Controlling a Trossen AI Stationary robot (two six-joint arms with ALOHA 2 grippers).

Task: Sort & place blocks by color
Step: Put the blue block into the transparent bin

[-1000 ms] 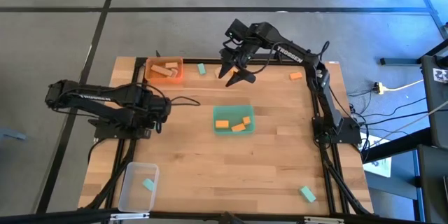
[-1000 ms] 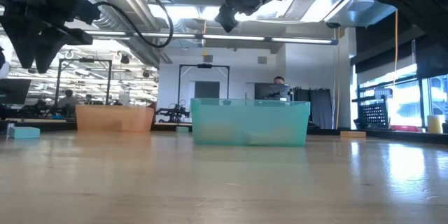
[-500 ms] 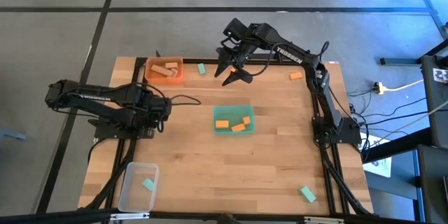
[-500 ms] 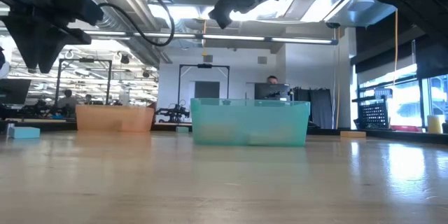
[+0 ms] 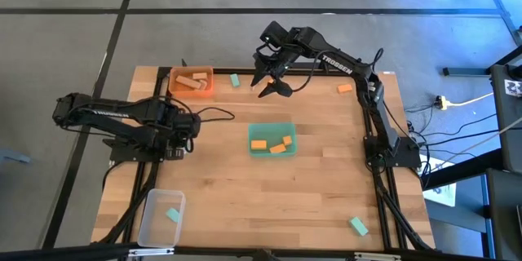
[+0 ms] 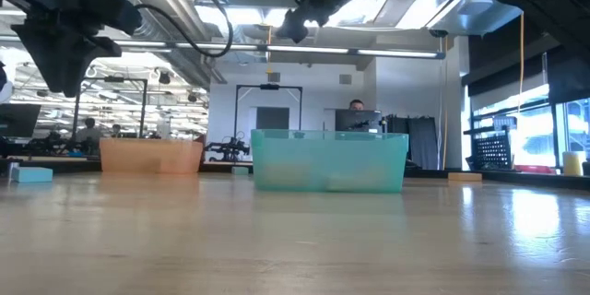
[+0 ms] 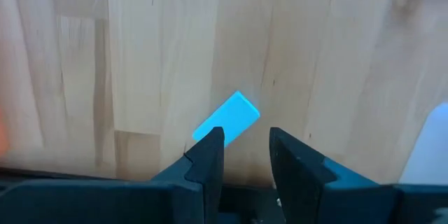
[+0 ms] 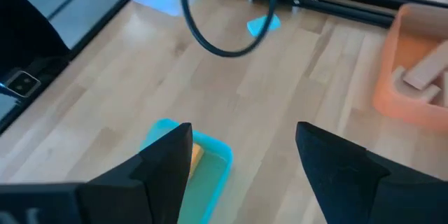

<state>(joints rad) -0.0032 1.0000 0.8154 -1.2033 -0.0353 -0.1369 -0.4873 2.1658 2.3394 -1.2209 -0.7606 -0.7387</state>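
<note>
My left gripper (image 7: 245,145) is open and hovers over the table's left part (image 5: 184,135), its fingertips just short of a mint-green block (image 7: 226,118) that lies flat on the wood. The arm hides that block in the high view. My right gripper (image 5: 276,88) is open wide and empty, raised near the far edge (image 8: 238,154). On the table lie a mint block (image 5: 234,80), an orange block (image 5: 344,88) and a mint block (image 5: 359,226). Orange blocks (image 5: 272,146) lie in the green tray, pale wood blocks (image 5: 192,81) in the orange tray, one mint block (image 5: 173,214) in the clear tray.
The green tray (image 5: 272,127) stands mid-table, the orange tray (image 5: 191,92) at the far left corner, the clear tray (image 5: 151,228) at the near left corner. A black cable (image 5: 214,117) loops from the left arm. Bare wood lies between the green tray and the near edge.
My right gripper has drifted slightly toward the far edge while staying open. My left gripper has shifted a little sideways above the table. No block has moved.
</note>
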